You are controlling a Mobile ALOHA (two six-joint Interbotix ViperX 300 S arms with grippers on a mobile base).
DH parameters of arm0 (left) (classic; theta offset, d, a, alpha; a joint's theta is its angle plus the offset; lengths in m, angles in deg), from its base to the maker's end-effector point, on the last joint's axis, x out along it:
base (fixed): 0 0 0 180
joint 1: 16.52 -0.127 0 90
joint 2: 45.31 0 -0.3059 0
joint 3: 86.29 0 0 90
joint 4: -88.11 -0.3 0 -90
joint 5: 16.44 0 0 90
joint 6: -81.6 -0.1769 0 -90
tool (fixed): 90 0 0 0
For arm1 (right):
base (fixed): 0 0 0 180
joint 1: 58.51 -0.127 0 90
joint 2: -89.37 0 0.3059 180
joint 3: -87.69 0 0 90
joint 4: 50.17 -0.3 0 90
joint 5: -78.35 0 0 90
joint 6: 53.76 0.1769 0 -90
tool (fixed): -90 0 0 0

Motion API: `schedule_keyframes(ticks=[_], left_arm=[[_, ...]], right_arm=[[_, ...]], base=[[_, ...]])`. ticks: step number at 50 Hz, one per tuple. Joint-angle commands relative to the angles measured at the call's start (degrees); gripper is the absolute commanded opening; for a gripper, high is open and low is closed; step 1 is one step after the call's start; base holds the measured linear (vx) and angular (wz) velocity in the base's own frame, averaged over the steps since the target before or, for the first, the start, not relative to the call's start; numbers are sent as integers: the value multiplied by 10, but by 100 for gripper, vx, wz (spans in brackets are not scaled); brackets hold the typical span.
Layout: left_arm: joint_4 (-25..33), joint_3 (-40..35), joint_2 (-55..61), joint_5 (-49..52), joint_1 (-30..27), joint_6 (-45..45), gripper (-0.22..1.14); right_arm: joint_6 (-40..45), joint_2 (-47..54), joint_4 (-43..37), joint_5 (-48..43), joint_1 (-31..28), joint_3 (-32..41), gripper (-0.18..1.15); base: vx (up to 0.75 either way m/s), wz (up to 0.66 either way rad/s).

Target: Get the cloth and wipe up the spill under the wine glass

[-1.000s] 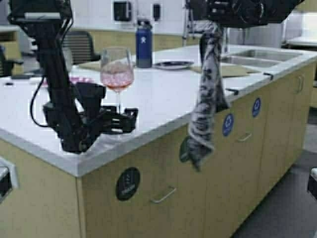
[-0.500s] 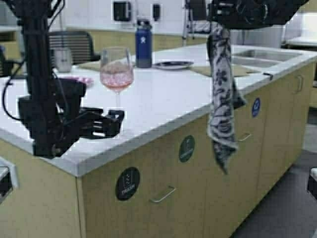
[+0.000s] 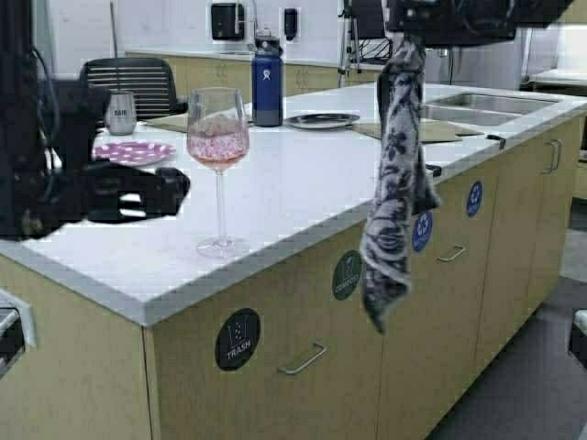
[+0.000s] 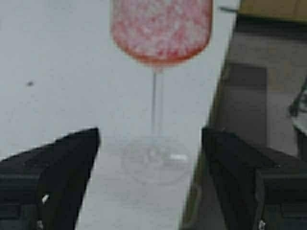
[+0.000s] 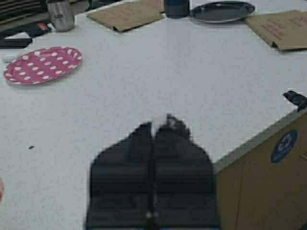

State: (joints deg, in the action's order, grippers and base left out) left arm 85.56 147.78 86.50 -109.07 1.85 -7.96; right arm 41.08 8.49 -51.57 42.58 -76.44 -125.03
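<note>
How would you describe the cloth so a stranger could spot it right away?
Find the long white counter with the wine glass. Off its front edge, the cloth hangs limp from the right gripper. Its dark grey and white leafy pattern is the only fabric in sight.

Office kitchen — sink (image 3: 468, 103), labelled bin cabinets (image 3: 238, 339)

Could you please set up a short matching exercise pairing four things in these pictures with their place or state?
Things:
1. cloth
2. wine glass
3. left gripper
4. polka-dot plate

Places or states:
A. stands upright near the counter's front edge, pink liquid in its bowl
B. lies flat on the counter beside the steel mug
C. hangs limp from the right gripper by the counter's side
D. open, level with the glass stem

Pairs: 1-C, 2-A, 3-D, 4-B
</note>
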Motion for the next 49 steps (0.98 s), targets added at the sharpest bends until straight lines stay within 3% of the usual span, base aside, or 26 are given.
schedule_keyframes(ticks=[1, 13, 30, 49], left_arm=[[8, 30, -87, 47, 1, 3, 97], [40, 40, -279, 207, 2, 4, 97], [44, -69, -546, 612, 2, -2, 97], [41, -199, -656, 872, 2, -4, 97]], right_arm=[[-1, -52, 14, 58, -10, 18, 6], [0, -127, 18, 148, -11, 37, 6], [0, -211, 18, 237, -12, 67, 6], [-1, -268, 18, 339, -12, 111, 6]], base=[[0, 0], [0, 0], [0, 0], [0, 0]])
